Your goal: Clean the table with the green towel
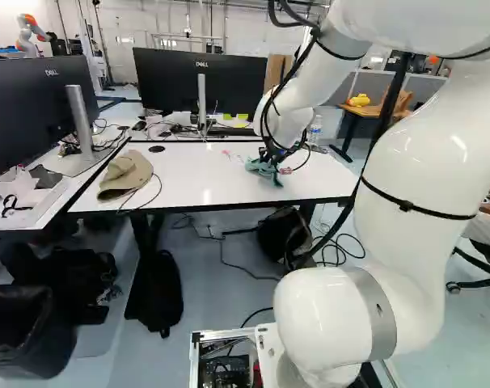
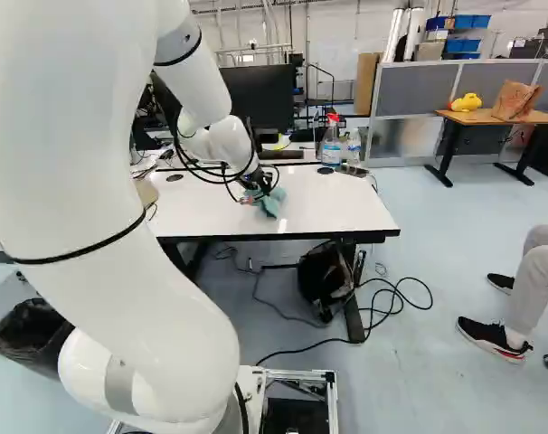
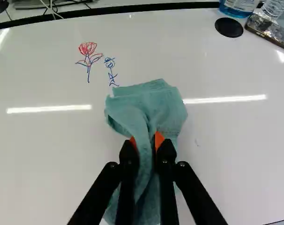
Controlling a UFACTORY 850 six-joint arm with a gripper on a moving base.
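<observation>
My gripper (image 3: 147, 146) is clamped on the green towel (image 3: 153, 105), a gathered fold pinched from both sides. Towel lies on the white tabletop (image 3: 48, 150); long axis in line with my reach, running from beneath me to ahead. Cloth: teal-green, rumpled at the grip, broader and folded at its leading end. Key relation: blue drawn flower (image 3: 111, 71) just beyond the leading corner; red-bloomed flower (image 3: 88, 55) beside it, farther from the cloth, both away from the black cable grommet (image 3: 228, 27). Judgement: wipe diagonally forward, pressed flat; bunching may smear ink.
</observation>
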